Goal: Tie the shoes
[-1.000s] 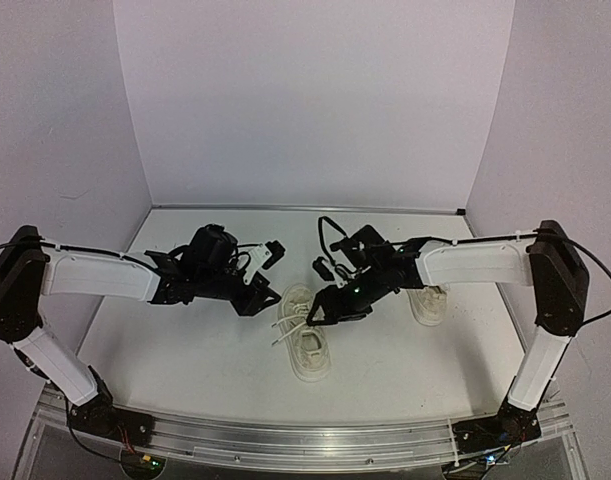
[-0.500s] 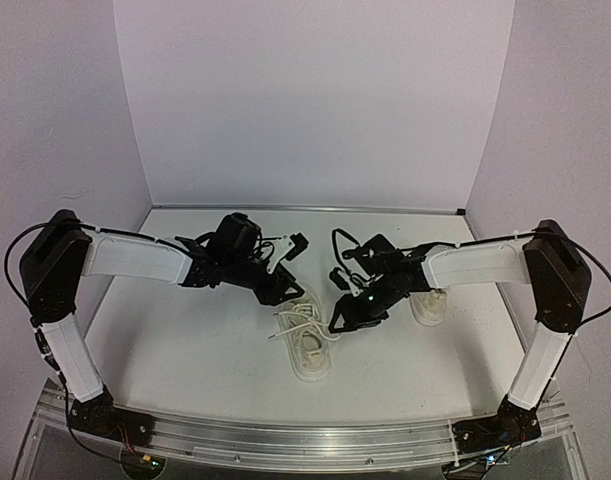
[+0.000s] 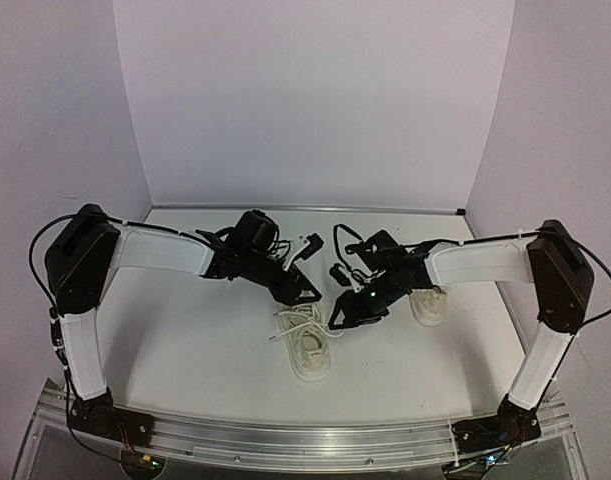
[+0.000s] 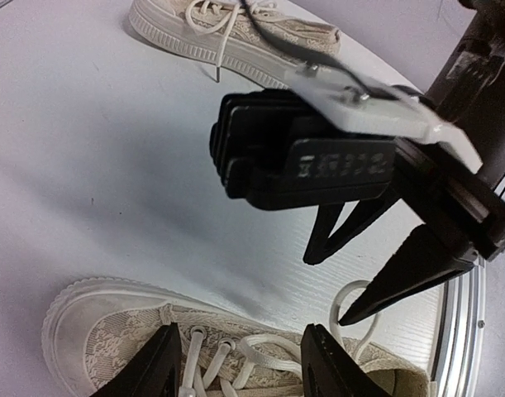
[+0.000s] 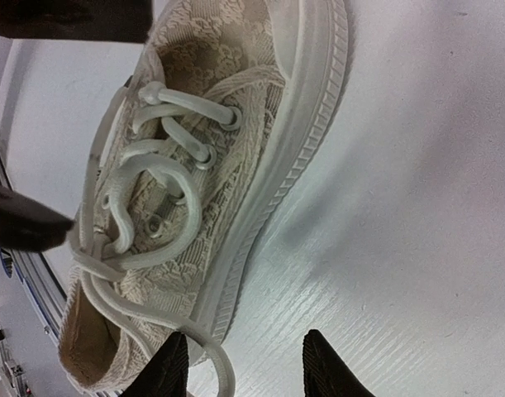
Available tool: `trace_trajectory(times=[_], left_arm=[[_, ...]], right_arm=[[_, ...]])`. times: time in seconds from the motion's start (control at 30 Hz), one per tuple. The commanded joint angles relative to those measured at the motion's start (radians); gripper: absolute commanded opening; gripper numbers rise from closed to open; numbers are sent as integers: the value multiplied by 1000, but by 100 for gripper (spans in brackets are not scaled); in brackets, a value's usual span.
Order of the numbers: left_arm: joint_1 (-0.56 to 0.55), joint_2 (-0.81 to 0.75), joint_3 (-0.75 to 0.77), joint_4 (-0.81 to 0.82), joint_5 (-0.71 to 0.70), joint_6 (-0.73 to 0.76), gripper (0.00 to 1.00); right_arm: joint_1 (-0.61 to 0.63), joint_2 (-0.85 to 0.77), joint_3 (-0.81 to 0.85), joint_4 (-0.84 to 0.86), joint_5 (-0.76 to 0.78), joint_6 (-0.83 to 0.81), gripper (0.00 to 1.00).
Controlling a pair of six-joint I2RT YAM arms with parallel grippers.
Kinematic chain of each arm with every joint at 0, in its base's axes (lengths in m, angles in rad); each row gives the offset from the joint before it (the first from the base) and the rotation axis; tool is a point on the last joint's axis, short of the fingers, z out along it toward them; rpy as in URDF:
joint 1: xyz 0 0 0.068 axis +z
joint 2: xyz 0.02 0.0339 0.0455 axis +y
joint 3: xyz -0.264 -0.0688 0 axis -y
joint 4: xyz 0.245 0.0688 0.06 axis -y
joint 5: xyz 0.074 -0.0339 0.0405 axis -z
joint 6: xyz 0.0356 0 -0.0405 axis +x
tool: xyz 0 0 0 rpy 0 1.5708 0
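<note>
Enclosure: three plain pale-lilac walls (image 3: 315,100) around a white table (image 3: 185,340). One aluminium rail (image 3: 285,440) runs along the near edge. All places below are taken from the middle shoe.

Two arms, white links and black joints. The left arm (image 3: 155,255) reaches in from the left of that shoe, the right arm (image 3: 475,262) from its right. Only the left gripper is over its far half.

Two shoes, cream lace-patterned fabric with pale ribbed soles. The middle shoe (image 3: 310,355) sits flat on its sole, long axis near-to-far, toe toward the back wall, heel opening toward the rail. The second shoe (image 3: 428,305) sits to the right and slightly farther back, well apart, partly under the right arm. Its long axis also runs roughly near-to-far; which end is the toe cannot be told.

Two claws. The left gripper (image 4: 245,368) hangs over the middle shoe's eyelets, fingers apart, nothing pinched. The right gripper (image 5: 248,364) is just beside the shoe's right flank toward the heel, fingers spread with bare table between them and one tip close to a lace loop.

The laces (image 3: 290,322) are white and untied: loose loops over the tongue, strands spilling onto the table to the left.
</note>
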Motion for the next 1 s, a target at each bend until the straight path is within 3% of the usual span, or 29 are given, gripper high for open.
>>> trace_trajectory(times=[0.0,0.1,0.4,0.73,0.97], left_arm=[[-11,41,73,-70,50,-26,50],[-23,52,88,-93,73,-18,44],[-22,-68,-9,-38,11,-23,1],[-22,-220,-227,170,-117,-116,0],[-23,-295,-404,406,-162,-230,0]], right_arm=[[3,-80,16,17,-22,-4,45],[3,-85,10,18,-19,-1,45],[2,-93,-18,41,-39,13,48],[2,-41,55,86,-109,28,48],[4,45,135,115,-208,28,40]])
